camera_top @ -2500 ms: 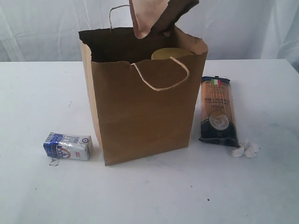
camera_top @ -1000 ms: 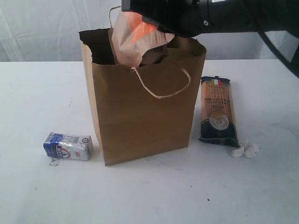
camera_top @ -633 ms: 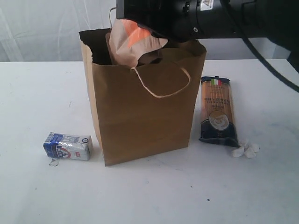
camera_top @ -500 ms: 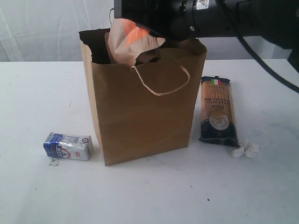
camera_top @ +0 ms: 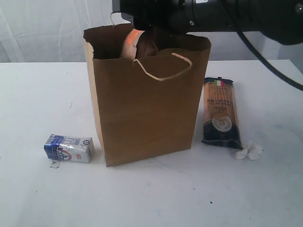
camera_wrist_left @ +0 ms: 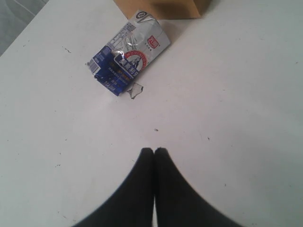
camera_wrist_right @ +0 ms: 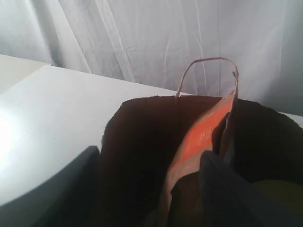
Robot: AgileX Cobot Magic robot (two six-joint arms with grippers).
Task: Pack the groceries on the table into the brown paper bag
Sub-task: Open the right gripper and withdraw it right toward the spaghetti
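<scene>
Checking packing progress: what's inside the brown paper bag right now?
The brown pouch shows orange at the bag mouth, a yellowish lid beside it. The bag's walls hide anything deeper.

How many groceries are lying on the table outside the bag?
2: the small blue-white carton lies left of the brown paper bag, and the long pasta packet lies on its right. The bag may hide others behind it.
</scene>
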